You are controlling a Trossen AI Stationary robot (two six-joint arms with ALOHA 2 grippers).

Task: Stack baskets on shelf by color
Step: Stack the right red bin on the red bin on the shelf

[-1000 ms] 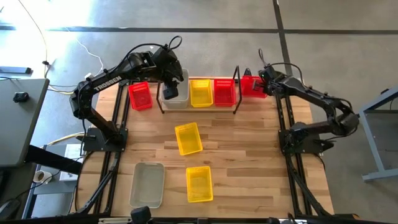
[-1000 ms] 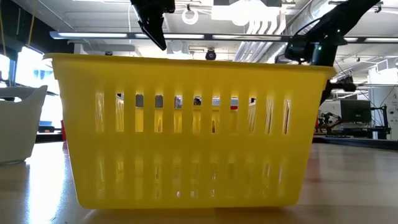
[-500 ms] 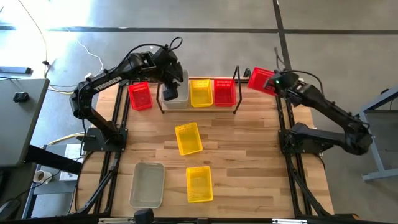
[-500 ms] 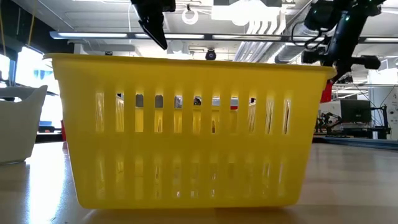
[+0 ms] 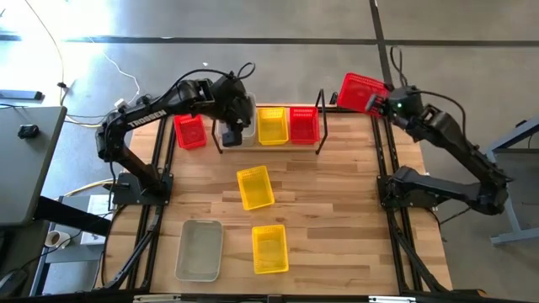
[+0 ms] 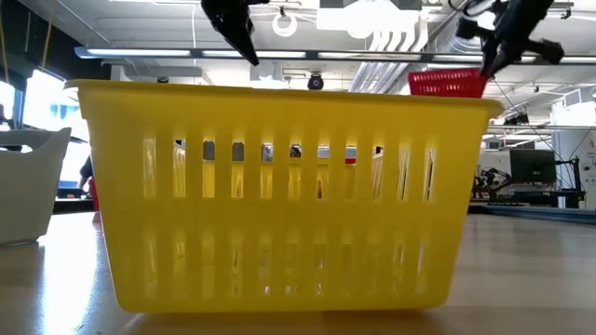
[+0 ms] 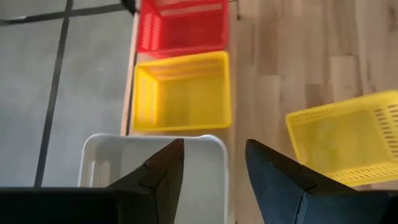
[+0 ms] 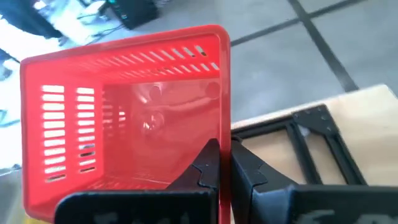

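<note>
Right pincer is clamped tight on the rim of a red basket, lifted clear of the bench and held in the air past the far right corner, tilted, just right of the shelf. In the low view the same basket shows high up at right, hanging from the arm. Left pincer hangs over the white basket in the shelf's left bay, fingers part open, nothing between them; whether the tips touch the rim cannot be told. On the shelf, left to right: white basket, a yellow basket, a second red basket, all side by side. A third red basket sits on the bench just left of the shelf, apart from it. Mid-bench, a second yellow basket lies slightly askew, well apart from the shelf. Near edge: another white basket at left and a third yellow basket beside it, not touching. That last yellow one fills most of the low view, standing upright.
</note>
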